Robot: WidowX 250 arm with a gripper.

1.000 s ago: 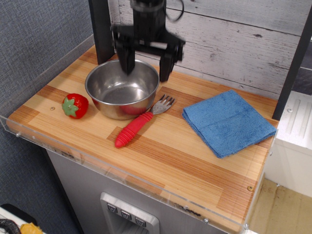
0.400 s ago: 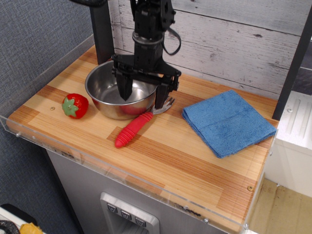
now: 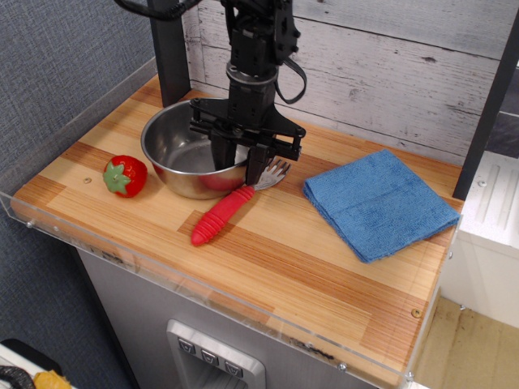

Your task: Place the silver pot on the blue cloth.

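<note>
Closing on the pot's (image 3: 190,154) right rim.
Gripper (image 3: 238,164) has dropped, jaws narrowed, clamping the rim; cloth (image 3: 379,203) waits right.

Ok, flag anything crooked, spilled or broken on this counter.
Nothing spilled or broken. One oddity: the red-handled fork lies tucked against the silver pot, its tines right beside the tool that straddles the pot's rim. The blue cloth lies flat, the toy strawberry sits apart.
</note>
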